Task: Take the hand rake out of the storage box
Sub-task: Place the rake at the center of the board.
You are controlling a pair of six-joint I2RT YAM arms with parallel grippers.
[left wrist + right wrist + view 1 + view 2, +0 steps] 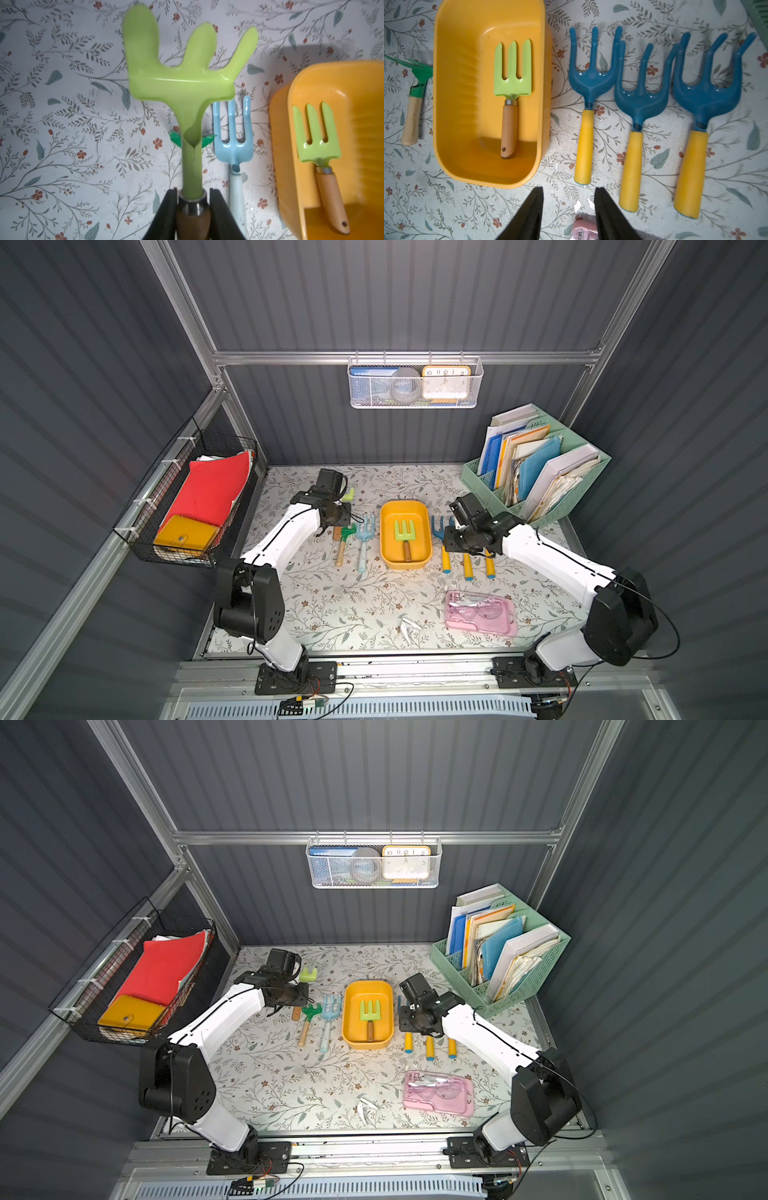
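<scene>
Hand rake (182, 83), pale green head: left gripper (192, 194) clamped at the top of its brown handle, rake apparently clear of the mat (62, 124) and outside the storage box (291, 108), which sits just beside that gripper. A green fork (315, 133) lies in the box. Right gripper (569, 192): jaws apart, nothing between them, box and three blue rakes (641, 97) ahead of it.
</scene>
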